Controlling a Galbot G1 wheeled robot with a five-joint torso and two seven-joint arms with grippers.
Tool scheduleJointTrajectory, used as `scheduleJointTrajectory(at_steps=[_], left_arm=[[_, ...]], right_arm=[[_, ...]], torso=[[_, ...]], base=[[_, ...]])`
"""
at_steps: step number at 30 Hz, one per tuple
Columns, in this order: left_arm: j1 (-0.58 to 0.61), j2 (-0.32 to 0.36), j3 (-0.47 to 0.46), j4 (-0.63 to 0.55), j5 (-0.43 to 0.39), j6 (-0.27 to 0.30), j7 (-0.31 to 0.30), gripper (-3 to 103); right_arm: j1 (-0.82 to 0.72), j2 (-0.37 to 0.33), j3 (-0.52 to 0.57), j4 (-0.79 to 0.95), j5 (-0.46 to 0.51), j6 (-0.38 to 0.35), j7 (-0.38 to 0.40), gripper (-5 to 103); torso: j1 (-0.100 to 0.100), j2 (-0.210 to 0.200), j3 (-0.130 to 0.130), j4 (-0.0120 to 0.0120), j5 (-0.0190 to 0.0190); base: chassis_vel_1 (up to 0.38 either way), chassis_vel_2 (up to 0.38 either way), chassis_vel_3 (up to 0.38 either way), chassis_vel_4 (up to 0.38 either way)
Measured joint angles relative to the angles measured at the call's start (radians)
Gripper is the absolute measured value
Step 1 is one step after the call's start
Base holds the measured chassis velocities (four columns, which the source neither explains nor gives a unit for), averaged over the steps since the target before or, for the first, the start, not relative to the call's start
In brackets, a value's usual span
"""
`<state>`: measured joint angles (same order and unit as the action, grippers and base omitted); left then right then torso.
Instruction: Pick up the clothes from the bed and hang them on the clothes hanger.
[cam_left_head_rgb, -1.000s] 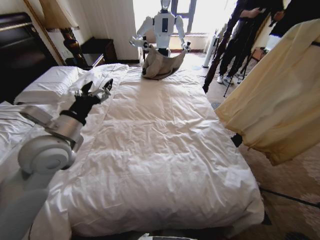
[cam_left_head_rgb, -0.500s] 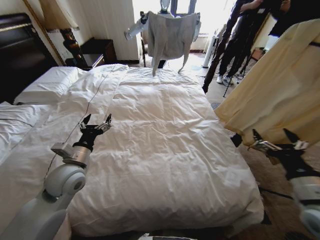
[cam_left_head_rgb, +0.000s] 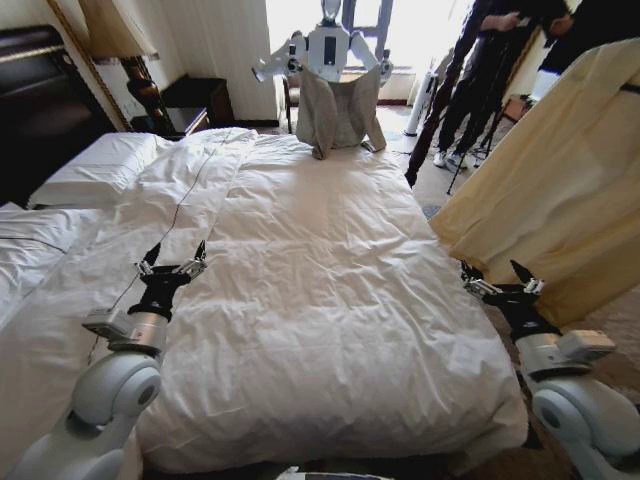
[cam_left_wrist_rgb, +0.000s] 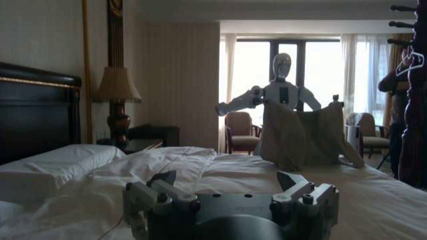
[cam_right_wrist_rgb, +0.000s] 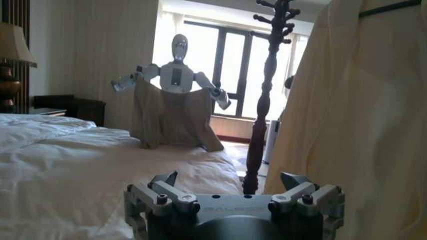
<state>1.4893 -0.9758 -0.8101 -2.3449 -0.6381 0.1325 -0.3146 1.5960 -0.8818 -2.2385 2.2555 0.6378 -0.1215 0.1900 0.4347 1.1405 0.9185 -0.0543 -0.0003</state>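
Your left gripper (cam_left_head_rgb: 172, 268) hovers over the bed (cam_left_head_rgb: 330, 300) near its left edge, fingers spread wide, holding nothing. Your right gripper (cam_left_head_rgb: 497, 286) sits just off the bed's right edge, fingers likewise wide apart and empty, close beside the clothes (cam_left_head_rgb: 560, 190). The cream top hangs upright to the right of the bed, draped in folds. At the bed's far end another robot (cam_left_head_rgb: 327, 45) holds up a grey-beige garment (cam_left_head_rgb: 338, 112) over the duvet.
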Motion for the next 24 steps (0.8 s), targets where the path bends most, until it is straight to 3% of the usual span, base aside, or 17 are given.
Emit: scheduleJointTrajectory(at_steps=[6,13,24], left_arm=[[-0.006,-0.037,0.028,0.026,0.000,-0.024,0.015,100],[-0.051,0.005,0.059,0.031,-0.036,0.005,0.010,100],[-0.052,0.008,0.058,0.029,-0.039,0.010,0.008,100]], right_arm=[[-0.007,0.021,0.020,-0.017,0.011,-0.001,-0.008,100],[-0.051,-0.030,0.099,-0.029,0.007,0.008,-0.044,100],[-0.053,-0.032,0.102,-0.029,0.007,0.008,-0.046,100]], torso=[[0.000,0.000,0.000,-0.0001,-0.0002],[0.000,0.000,0.000,-0.0004,0.0001],[0.000,0.000,0.000,-0.0001,-0.0001]], base=[[0.000,0.000,0.000,0.000],[0.000,0.000,0.000,0.000],[0.000,0.000,0.000,0.000]])
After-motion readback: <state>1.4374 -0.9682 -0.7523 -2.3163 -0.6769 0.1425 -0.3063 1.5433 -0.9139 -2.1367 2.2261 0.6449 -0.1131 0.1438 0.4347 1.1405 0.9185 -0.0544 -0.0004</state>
